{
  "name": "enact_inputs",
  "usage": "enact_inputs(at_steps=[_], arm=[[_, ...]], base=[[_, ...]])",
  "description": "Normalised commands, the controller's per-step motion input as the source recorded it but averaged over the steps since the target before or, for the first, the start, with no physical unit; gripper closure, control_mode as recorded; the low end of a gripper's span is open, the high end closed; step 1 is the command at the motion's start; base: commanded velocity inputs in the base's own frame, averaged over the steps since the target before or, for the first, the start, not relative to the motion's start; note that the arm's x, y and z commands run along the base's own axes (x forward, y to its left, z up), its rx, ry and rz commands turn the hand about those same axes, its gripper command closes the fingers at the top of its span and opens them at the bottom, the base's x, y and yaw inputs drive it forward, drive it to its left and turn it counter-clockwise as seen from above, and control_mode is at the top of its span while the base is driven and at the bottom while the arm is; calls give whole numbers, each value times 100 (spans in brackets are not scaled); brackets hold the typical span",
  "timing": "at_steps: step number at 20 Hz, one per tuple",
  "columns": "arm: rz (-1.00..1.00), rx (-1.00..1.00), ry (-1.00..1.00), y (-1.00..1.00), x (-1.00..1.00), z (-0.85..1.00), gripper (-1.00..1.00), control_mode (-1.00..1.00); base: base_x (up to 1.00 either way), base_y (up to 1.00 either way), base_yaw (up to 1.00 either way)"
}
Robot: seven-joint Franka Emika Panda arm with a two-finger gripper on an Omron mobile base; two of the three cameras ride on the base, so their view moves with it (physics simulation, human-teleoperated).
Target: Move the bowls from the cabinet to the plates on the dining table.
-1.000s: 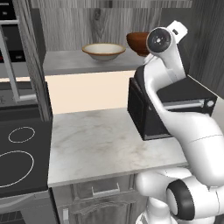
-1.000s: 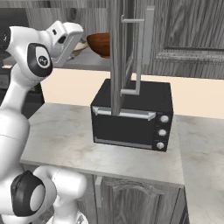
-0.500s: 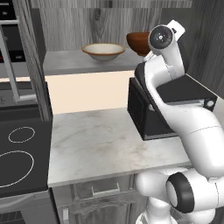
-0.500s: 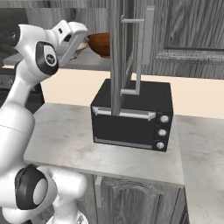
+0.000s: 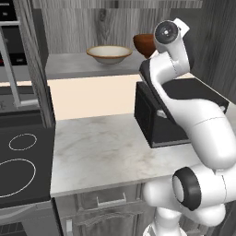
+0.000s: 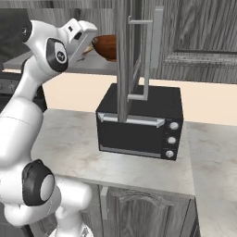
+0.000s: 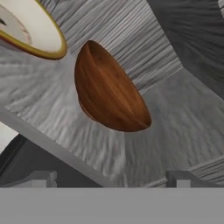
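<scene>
Arm up at the cabinet shelf, jaws wide apart, holding nothing.

The gripper points at the brown wood bowl, close but not touching. Brown bowl sits on the grey cabinet shelf, w/ the cream bowl beside it on the same shelf. Under the shelf, a black toaster oven stands on the marble counter. The open cabinet door hangs in front of the oven in the right base view.
</scene>
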Motion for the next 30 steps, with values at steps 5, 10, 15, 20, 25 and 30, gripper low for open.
enact_inputs(at_steps=[5,10,15,20,25,30], arm=[[2,0,2,0,32,-3,-100,-100],[2,0,2,0,38,-8,-100,-100],[1,0,3,0,37,-6,-100,-100],[1,0,3,0,34,-4,-100,-100],[1,0,2,0,33,-4,-100,-100],[1,0,1,0,32,-4,-100,-100]], base=[[0,0,0],[0,0,0],[0,0,0],[0,0,0],[0,0,0],[0,0,0]])
